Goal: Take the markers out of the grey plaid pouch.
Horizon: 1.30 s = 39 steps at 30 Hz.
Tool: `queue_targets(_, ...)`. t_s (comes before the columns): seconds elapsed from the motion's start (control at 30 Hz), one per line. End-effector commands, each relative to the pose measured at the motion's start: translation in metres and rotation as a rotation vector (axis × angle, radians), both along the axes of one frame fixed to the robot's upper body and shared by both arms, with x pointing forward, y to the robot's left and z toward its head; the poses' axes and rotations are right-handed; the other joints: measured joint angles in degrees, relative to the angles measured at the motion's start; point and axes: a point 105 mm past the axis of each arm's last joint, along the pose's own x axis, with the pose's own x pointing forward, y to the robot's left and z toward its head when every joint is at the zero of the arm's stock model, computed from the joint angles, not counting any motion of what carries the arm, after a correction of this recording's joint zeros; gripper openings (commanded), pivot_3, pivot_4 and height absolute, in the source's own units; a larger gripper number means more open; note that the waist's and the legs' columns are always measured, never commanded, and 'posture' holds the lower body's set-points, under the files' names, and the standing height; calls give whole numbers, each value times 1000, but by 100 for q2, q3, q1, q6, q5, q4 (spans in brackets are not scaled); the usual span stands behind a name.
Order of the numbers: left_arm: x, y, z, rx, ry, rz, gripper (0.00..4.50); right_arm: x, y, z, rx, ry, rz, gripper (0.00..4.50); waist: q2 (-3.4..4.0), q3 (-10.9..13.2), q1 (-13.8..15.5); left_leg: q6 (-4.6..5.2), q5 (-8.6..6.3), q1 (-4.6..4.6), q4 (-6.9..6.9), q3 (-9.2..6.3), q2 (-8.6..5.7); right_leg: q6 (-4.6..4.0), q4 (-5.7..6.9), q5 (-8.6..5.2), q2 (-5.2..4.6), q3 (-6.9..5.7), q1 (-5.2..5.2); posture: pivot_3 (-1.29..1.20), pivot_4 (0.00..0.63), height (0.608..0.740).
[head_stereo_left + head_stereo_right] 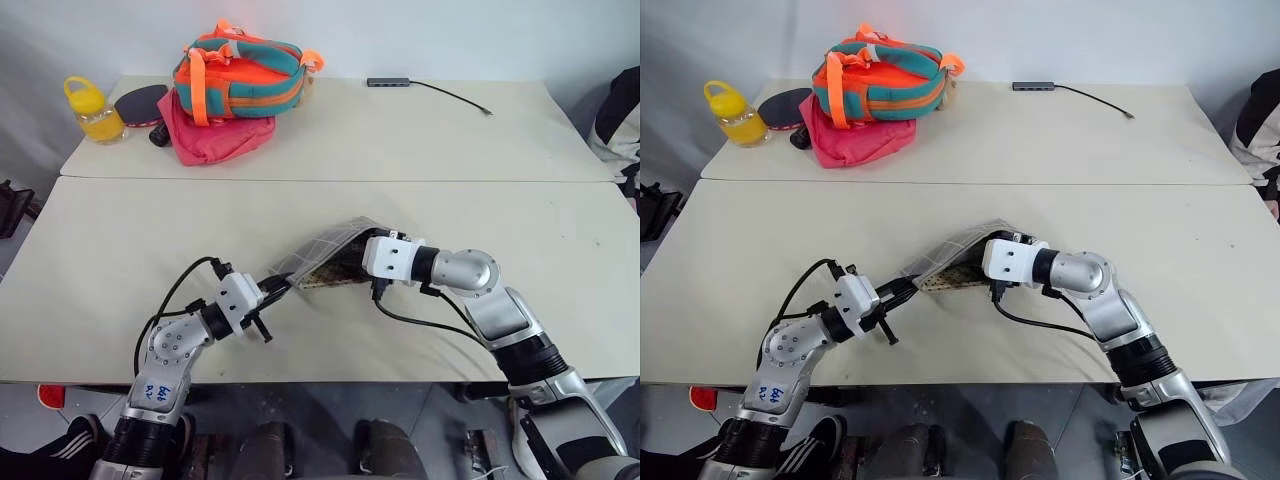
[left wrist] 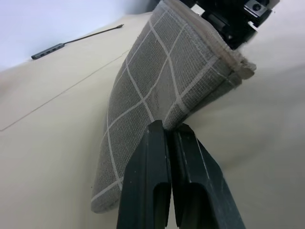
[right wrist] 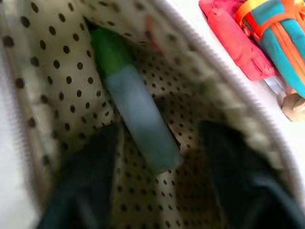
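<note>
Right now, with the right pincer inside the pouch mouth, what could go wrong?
1. The right pincer stands open astride the green marker, with polka-dot lining close by; closing could catch lining instead.
2. The left pincer is shut on one edge of the grey plaid pouch, which is lifted and bent; a pull might slip it free.
3. A reddish shape deeper inside may be a second marker, easily missed.

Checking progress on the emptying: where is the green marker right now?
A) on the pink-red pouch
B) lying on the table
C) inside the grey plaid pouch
C: the right wrist view shows the green marker lying against the dotted lining inside the grey plaid pouch.
</note>
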Motion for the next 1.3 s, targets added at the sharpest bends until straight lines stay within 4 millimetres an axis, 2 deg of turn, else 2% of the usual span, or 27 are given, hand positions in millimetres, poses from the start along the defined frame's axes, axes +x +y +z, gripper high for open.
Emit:
queue_targets(0.03,-4,-5,13,-14,-50,-25,0,-1,0,1,-29,-32,16,4377,0,0,-1,0,0,0,0,0,0,0,0,0,0,0,0,0,150,740)
queue_targets(0.2,-4,-6,14,-15,-49,-31,0,-3,3,-2,-28,-12,23,4443,0,0,-1,0,0,0,1,0,0,0,0,0,0,0,0,0,150,740)
queue_targets(0.3,-4,-7,14,-28,-37,-36,0,-4,3,3,-4,-1,28,3842,0,0,0,0,0,0,1,0,0,0,0,0,0,0,0,0,150,740)
queue_targets(0.43,-5,-10,14,-54,5,-58,0,-8,-2,8,-59,6,60,2487,0,0,11,1,1,0,2,0,0,0,1,0,0,0,1,0,150,740)
queue_targets(0.53,-8,-16,16,-131,78,-91,0,-16,-9,9,-166,37,109,2487,0,0,13,2,0,-1,4,-1,-1,0,0,0,-1,0,2,0,150,740)
queue_targets(0.63,-13,-26,20,-183,167,-159,0,-20,-16,24,-222,77,139,2487,0,0,7,2,0,-1,6,-2,1,0,-1,0,0,1,2,0,150,740)
queue_targets(0.8,-23,-44,21,-210,283,-279,0,-31,-26,33,-360,196,181,2487,1,1,7,2,1,3,7,-3,4,-1,0,0,2,0,6,0,150,740)
queue_targets(0.93,-26,-59,27,-336,421,-352,0,-37,-34,46,-421,352,159,2487,1,1,15,3,1,-1,11,-4,0,-1,-3,0,-1,2,6,0,150,740)
queue_targets(1.1,-15,-54,8,-325,470,-269,0,-27,-31,26,-467,374,126,2487,0,0,13,2,1,1,11,-10,1,-2,-3,0,1,-4,10,0,150,740)
queue_targets(1.23,-9,-44,-9,-342,513,-200,0,-9,-25,9,-481,313,84,2487,-1,0,-2,1,2,1,11,1,0,-2,-4,0,2,1,7,0,150,740)
queue_targets(1.3,-8,-42,-13,-354,517,-184,0,-2,-20,8,-449,299,65,2487,0,0,-5,-2,4,3,13,2,1,-2,-3,0,3,2,8,0,150,740)
